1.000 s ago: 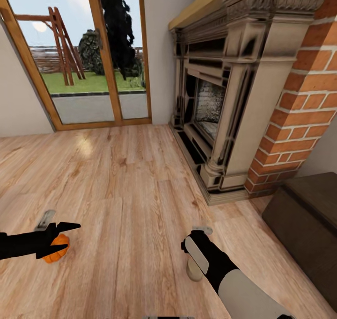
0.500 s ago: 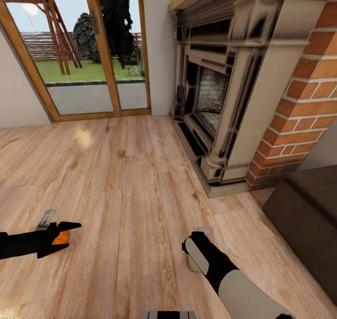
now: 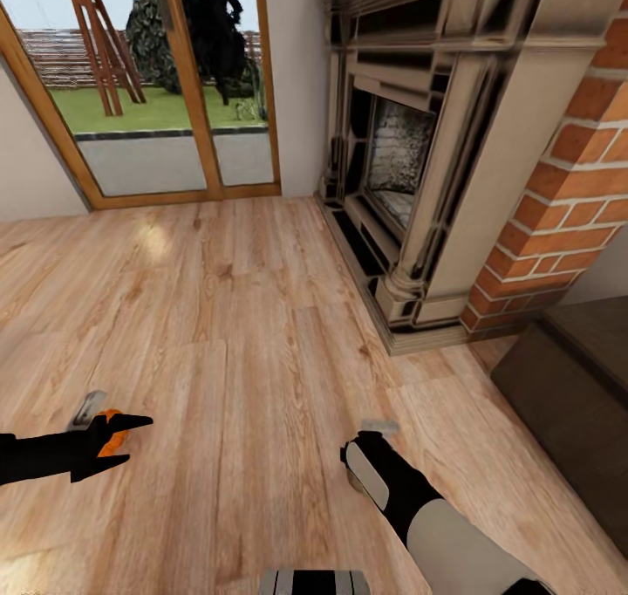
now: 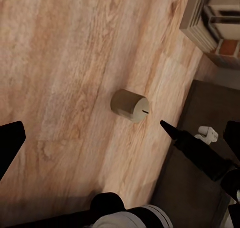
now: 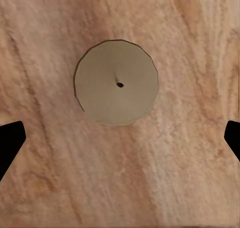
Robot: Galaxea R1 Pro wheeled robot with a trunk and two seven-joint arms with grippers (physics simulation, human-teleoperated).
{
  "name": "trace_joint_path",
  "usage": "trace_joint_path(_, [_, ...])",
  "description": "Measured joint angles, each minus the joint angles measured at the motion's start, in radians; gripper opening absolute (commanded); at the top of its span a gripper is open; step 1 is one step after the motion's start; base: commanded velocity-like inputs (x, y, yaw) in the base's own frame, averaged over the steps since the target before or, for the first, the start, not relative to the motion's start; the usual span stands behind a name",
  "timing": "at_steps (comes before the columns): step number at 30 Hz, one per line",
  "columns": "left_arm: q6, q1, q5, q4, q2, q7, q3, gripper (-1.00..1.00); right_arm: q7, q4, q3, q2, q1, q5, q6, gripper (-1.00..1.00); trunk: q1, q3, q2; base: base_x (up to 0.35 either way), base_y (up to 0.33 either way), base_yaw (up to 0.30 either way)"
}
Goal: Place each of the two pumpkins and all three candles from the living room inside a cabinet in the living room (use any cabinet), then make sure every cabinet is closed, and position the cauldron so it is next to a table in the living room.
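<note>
Hovering my right end effector [image 5: 120, 138], fingers apart, straight above the beige cylindrical wax candle [image 5: 117, 82] on the wooden floor [image 3: 244, 316], lined up for grabbing.

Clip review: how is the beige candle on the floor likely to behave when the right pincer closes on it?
The candle looks like a short, stiff cylinder standing upright, so it probably won't tip easily. Its round side may slip between the fingers, and it would likely roll if knocked over. The right pincer is open above it.

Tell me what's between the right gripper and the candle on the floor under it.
Nothing. In the right wrist view, the right gripper looks straight down on the candle, fingertips spread wide at the edges, with just bare wood floor around it.
</note>
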Motion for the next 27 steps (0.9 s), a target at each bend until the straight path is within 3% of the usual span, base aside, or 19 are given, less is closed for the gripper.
trace_joint_path(5, [0.0, 0.0, 0.0, -0.002, 0.0, 0.0, -0.005, 1.0, -0.001, 0.155, -0.002, 0.0, -0.09, -0.003, -0.074, 1.0, 0.002, -0.019, -0.001, 0.0, 0.0, 0.0])
trace_joint_path(9, [0.0, 0.0, 0.002, -0.04, -0.001, 0.0, -0.014, 1.0, -0.002, 0.211, -0.001, 0.0, -0.111, -0.003, -0.117, 1.0, 0.003, -0.023, -0.001, 0.0, 0.0, 0.0])
trace_joint_path(14, [0.0, 0.0, 0.002, -0.072, -0.004, 0.0, -0.017, 1.0, -0.002, 0.221, -0.001, 0.0, -0.114, -0.003, -0.123, 1.0, 0.003, -0.023, -0.001, 0.0, 0.0, 0.0])
trace_joint_path(27, [-0.002, 0.012, -0.002, -0.049, -0.028, 0.001, -0.015, 1.0, 0.0, 0.222, 0.005, 0.0, -0.113, 0.0, -0.128, 1.0, 0.003, -0.023, -0.001, 0.068, 0.0, 0.0])
